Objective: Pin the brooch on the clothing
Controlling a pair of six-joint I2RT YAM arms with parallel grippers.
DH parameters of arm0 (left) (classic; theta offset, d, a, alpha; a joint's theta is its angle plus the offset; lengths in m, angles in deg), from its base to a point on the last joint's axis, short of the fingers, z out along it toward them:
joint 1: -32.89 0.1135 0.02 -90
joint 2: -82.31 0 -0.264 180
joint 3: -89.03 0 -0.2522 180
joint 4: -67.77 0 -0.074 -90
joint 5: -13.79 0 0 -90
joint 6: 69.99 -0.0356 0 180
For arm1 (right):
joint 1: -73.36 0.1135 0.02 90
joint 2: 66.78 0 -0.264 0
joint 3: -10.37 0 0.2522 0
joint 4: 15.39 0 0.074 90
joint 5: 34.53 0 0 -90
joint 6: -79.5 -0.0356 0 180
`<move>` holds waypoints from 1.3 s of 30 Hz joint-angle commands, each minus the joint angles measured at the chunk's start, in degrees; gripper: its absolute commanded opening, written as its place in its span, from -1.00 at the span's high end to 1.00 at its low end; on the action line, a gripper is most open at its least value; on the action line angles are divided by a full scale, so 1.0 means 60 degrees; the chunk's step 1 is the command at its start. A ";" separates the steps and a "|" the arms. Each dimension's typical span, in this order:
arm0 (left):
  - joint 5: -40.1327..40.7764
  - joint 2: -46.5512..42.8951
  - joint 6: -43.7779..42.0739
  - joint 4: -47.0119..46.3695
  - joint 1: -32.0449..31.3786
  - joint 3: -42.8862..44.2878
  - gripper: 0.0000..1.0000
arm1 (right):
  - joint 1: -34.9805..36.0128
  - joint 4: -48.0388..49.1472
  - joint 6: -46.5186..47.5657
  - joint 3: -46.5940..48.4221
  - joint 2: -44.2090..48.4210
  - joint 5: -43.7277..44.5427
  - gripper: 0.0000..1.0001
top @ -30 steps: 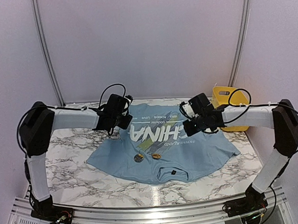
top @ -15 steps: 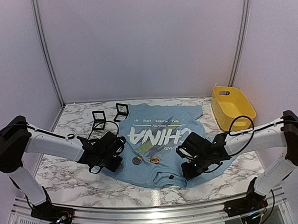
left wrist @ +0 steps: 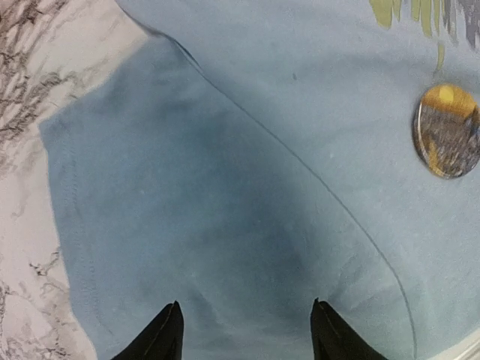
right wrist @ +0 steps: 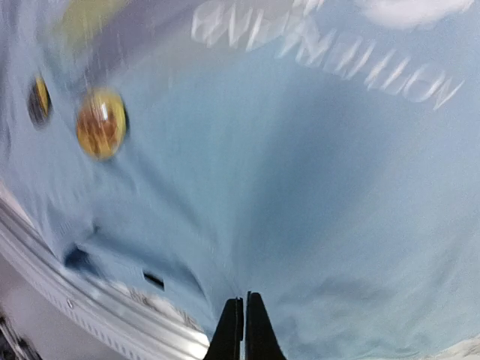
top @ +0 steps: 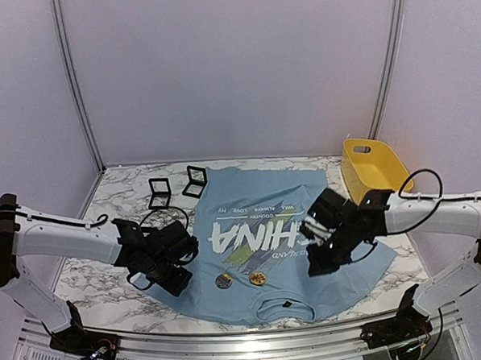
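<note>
- Lengthwise, the light blue short-sleeved T-shirt (top: 269, 259) ran near to far across the white, grey-veined marble worktop (top: 101, 292). Its collar pointed at the arm bases and its hem at the back wall.
- Its soft cloth lay flat and smooth, and the white "CHINA" lettering read upside down from above.
- On the chest rested a round grey-and-gold brooch (top: 223, 281) with a shiny face, and just beside it a round golden brooch (top: 258, 277).
- The left end effector (left wrist: 244, 337) stood released, its dark tapered fingers spread low over the sleeve, with the grey-and-gold brooch near on its inner side.
- The right end effector (right wrist: 244, 326) was clenched on nothing above the shirt's other flank; that view was blurred.
</note>
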State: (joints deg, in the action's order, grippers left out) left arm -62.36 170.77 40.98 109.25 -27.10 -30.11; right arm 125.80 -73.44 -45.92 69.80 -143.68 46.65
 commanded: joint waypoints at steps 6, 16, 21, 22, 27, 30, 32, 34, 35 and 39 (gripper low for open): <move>-0.0494 0.1967 -0.2402 -0.0060 0.3528 0.5330 -0.18 | -0.4986 0.2549 0.3426 0.4605 -0.2164 0.1580 1.00; 0.1981 0.8697 -0.5369 -0.0424 0.4358 1.3514 -0.08 | -0.6574 0.2965 0.5113 1.0236 -0.8531 0.2079 1.00; 0.2290 0.9856 -0.6852 -0.2528 0.4268 1.4321 -0.08 | -0.6824 0.2729 0.5204 1.1191 -0.9882 0.2296 1.00; 0.2211 1.0005 -0.7172 -0.2863 0.4239 1.4315 -0.08 | -0.6848 0.2602 0.5208 1.1307 -1.0067 0.2311 1.00; 0.2447 1.0728 -0.8549 -0.3759 0.4080 1.4270 -0.13 | -0.6968 0.2296 0.5181 1.1700 -1.0851 0.2207 1.00; 0.2656 1.0957 -0.8956 -0.4112 0.4094 1.3809 -0.13 | -0.7133 0.1774 0.5063 1.2852 -1.1706 0.1852 1.00; 0.2762 1.1110 -0.9181 -0.4300 0.4094 1.3648 -0.13 | -0.7170 0.1258 0.5040 1.4083 -1.2434 0.1660 1.00; 0.3028 1.1301 -0.9264 -0.4515 0.4154 1.3669 -0.13 | -0.7199 0.0975 0.5034 1.5264 -1.3101 0.1571 1.00; 0.3126 1.1381 -0.9255 -0.4746 0.4204 1.3677 -0.13 | -0.7206 0.1053 0.4994 1.5681 -1.3346 0.1292 1.00; 0.3452 1.1690 -0.9353 -0.5111 0.4495 1.3753 -0.12 | -0.7310 0.2225 0.4582 1.6016 -1.3571 0.0877 1.00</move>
State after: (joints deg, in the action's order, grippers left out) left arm -45.25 238.72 -12.68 82.50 -2.23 52.20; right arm 82.99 -61.99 -16.00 163.87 -222.47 55.30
